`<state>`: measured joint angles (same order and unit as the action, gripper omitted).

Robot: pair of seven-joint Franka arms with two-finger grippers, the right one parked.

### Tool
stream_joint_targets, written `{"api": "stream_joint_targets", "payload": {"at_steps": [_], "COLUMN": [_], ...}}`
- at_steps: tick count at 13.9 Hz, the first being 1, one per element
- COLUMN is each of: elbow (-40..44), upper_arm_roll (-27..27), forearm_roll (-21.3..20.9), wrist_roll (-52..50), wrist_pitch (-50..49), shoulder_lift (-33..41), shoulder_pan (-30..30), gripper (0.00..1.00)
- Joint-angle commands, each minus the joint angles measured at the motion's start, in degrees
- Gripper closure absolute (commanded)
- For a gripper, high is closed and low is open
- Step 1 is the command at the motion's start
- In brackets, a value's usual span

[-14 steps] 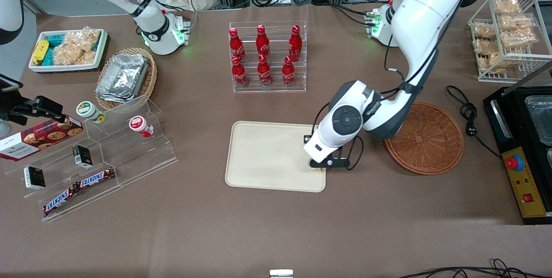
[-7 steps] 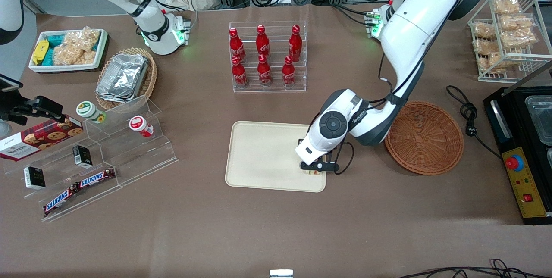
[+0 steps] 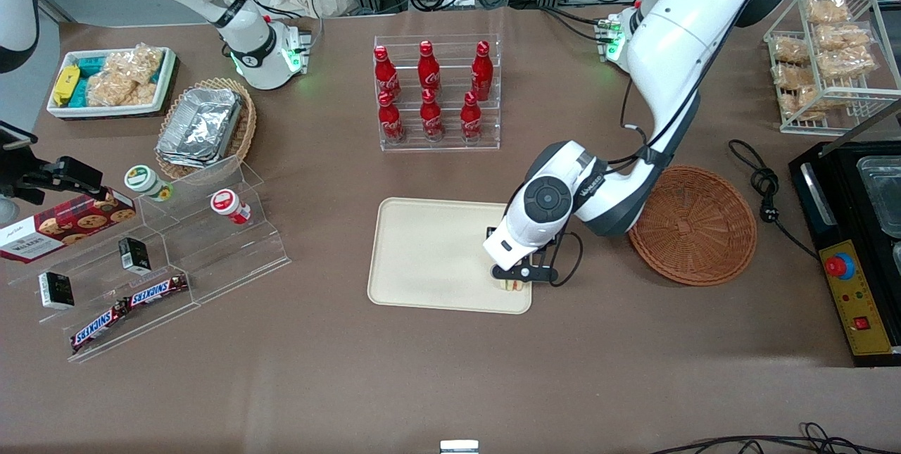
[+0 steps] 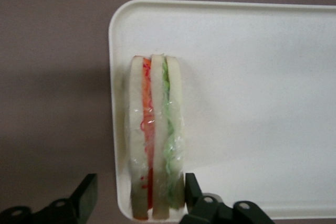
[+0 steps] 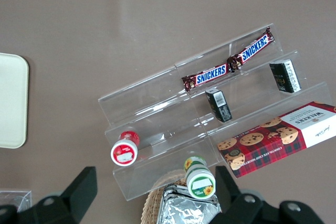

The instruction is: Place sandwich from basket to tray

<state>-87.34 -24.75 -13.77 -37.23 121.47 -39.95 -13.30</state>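
The sandwich (image 4: 155,145), a clear-wrapped wedge with orange-red and green filling, stands on its edge in a corner of the cream tray (image 4: 252,77). In the front view the sandwich (image 3: 514,286) is at the tray (image 3: 436,257) corner nearest the camera, on the working arm's side. My gripper (image 4: 139,199) is open and straddles the sandwich: one finger (image 4: 191,190) is close against the green side, the other finger (image 4: 86,195) stands well apart over the table. From the front the gripper (image 3: 514,276) hangs just above the sandwich. The round reddish-brown basket (image 3: 693,225) beside the tray holds nothing.
A clear rack of red cola bottles (image 3: 436,91) stands farther from the camera than the tray. Toward the parked arm's end is an acrylic step shelf (image 3: 169,257) with snacks. Toward the working arm's end are a black machine (image 3: 855,250), a cable (image 3: 764,190) and a wire rack (image 3: 830,53).
The arm carried the sandwich in over the tray's corner, toward the parked arm's end and nearer the camera. In the last half second it barely moved, and more of the sandwich shows below the gripper.
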Motion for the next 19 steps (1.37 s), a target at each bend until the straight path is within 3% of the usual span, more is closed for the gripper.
{"api": "stream_joint_targets", "payload": {"at_steps": [1, 7, 14, 17, 19], "elbow": [-0.29, -1.42, -14.15, -19.87, -19.28], "upper_arm_roll": [0.76, 0.58, 0.50, 0.67, 0.76], "forearm_roll": [0.05, 1.19, 10.42, 10.78, 11.39], "wrist_roll": [-0.47, 0.32, 8.76, 10.33, 17.08], "wrist_pitch": [-6.39, -16.08, -13.63, -9.77, -10.72], "shoulder_lift": [5.92, 17.70, 33.34, 38.18, 38.63], "shoulder_pan": [1.07, 8.98, 21.20, 23.83, 25.68], "gripper": [0.00, 0.00, 0.00, 0.00, 0.00]}}
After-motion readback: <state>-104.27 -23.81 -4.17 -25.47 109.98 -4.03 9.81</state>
